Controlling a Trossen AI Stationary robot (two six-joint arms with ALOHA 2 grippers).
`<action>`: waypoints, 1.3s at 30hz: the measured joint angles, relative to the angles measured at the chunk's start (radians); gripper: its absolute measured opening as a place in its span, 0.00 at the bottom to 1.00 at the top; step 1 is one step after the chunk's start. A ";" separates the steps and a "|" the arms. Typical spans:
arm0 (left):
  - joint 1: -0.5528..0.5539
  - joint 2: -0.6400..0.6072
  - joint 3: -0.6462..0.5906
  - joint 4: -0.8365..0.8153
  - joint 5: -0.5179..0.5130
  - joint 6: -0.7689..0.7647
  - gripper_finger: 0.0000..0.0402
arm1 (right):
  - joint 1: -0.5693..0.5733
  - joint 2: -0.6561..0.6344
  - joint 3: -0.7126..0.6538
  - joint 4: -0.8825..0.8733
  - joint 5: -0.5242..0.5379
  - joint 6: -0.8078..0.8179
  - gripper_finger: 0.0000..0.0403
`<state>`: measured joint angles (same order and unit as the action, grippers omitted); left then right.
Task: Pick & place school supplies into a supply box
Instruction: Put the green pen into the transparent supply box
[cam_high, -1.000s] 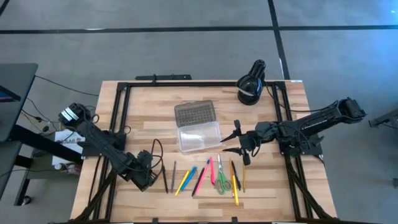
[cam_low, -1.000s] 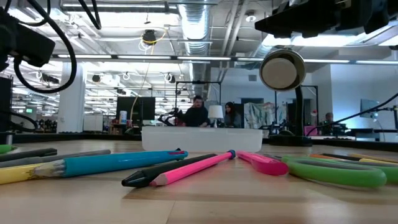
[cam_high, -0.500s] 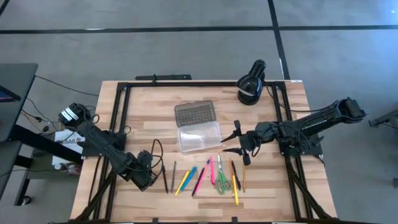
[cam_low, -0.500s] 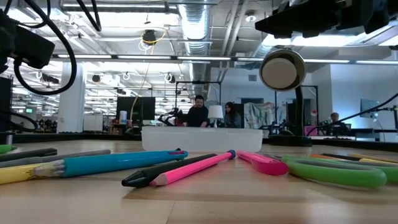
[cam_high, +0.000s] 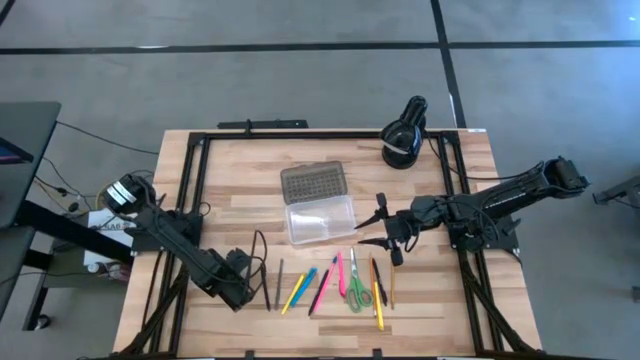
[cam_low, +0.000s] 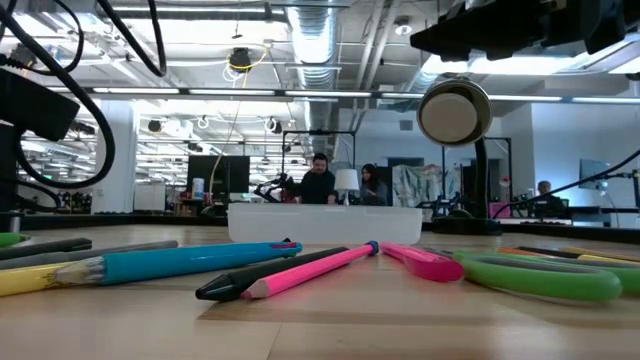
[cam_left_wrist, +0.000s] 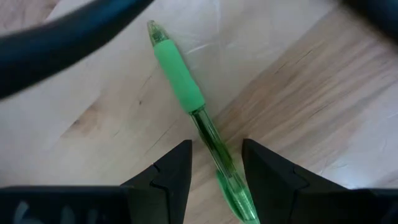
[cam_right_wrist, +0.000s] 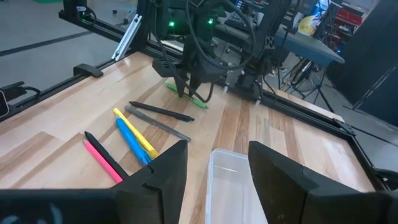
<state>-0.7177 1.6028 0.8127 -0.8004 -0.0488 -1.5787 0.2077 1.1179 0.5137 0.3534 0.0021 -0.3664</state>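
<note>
Wood table (cam_high: 230, 205); green pen (cam_left_wrist: 193, 106) unmarked, no writing legible.

A wooden desk (cam_high: 230, 195) sits in the middle of the high view, on a grey floor (cam_high: 300, 80). A black metal frame (cam_high: 195, 170) runs around the edges of the desk. At the upper right of the desk stands a black round lamp (cam_high: 404, 138). In the low view the lamp (cam_low: 455, 112) shows its round pale face, upper right of the middle. Far behind the desk, people (cam_low: 318, 182) sit in a big bright room with pipes on the ceiling (cam_low: 310, 40).
</note>
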 joint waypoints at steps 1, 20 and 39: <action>0.000 0.000 0.000 0.001 0.001 0.000 0.35 | 0.000 0.000 0.000 0.000 0.000 0.000 0.41; 0.000 0.003 -0.001 0.038 -0.008 0.035 0.15 | 0.000 0.000 0.000 -0.001 -0.002 0.001 0.41; 0.036 0.003 -0.001 0.036 -0.056 0.449 0.08 | 0.001 0.000 0.000 -0.001 -0.002 0.001 0.41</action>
<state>-0.6816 1.6058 0.8120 -0.7648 -0.1050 -1.1296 0.2085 1.1179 0.5133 0.3523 -0.0002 -0.3656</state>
